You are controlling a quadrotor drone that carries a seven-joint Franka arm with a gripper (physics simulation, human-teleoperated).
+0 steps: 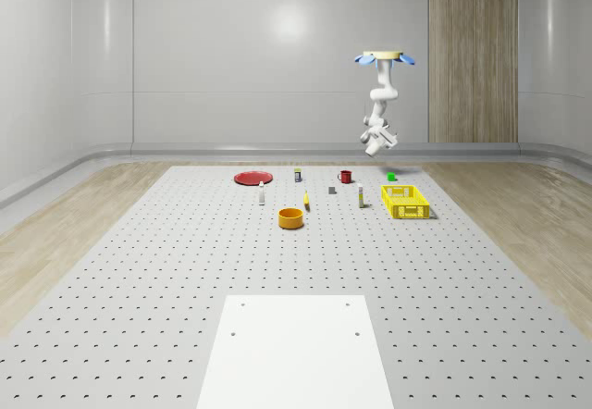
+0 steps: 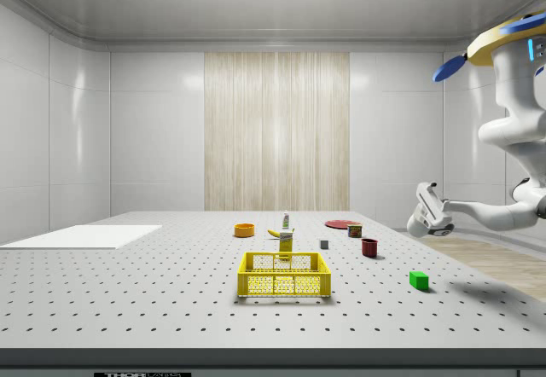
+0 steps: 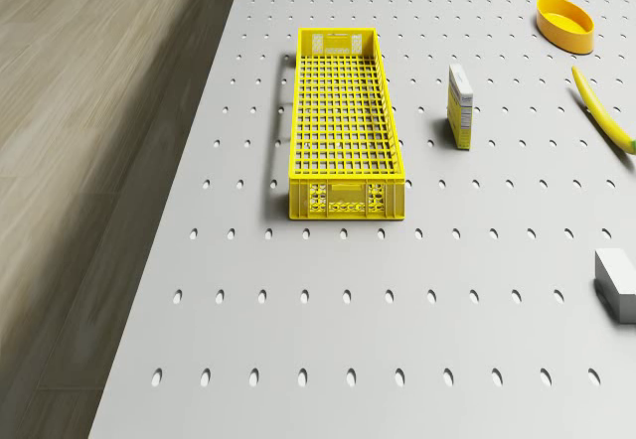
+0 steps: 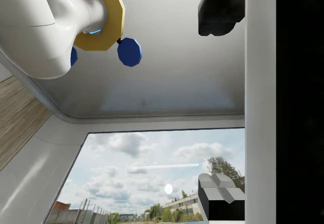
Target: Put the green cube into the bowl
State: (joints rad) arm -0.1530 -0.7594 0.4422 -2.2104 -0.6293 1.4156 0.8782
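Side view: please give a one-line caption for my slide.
Drone hovers at the table's edge, claw raised above the green cube, far from the bowl.

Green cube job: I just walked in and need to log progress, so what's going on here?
The drone hovers high above the far end of the table, near the green cube. Its gripper hangs in the air well above the cube with open fingers, holding nothing. The cube sits on the table beyond the yellow crate. The orange bowl stands apart, toward the whole-scene view's left. Nothing has been picked up yet.
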